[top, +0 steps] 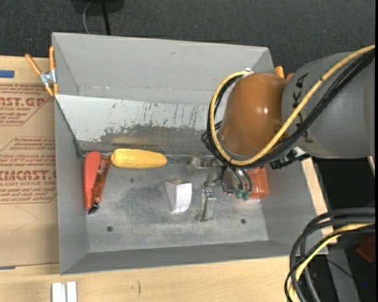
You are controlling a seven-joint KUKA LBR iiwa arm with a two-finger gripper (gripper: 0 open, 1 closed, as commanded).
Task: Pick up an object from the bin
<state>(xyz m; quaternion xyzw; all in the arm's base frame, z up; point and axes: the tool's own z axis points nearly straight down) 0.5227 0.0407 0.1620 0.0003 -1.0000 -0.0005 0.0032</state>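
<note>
My gripper (206,207) reaches down to the bin floor just right of a small white block (179,195) in the middle of the bin. Its metal fingers point down beside the block, and nothing shows between them. A yellow corn cob (138,159) lies at the back of the floor, to the left of the gripper. An orange-red thing (259,182) sits right of the gripper, partly hidden by the arm's cover.
A red tool with a black edge (94,180) lies along the bin's left wall. The arm with its brown cover and yellow cables hangs over the bin's right side.
</note>
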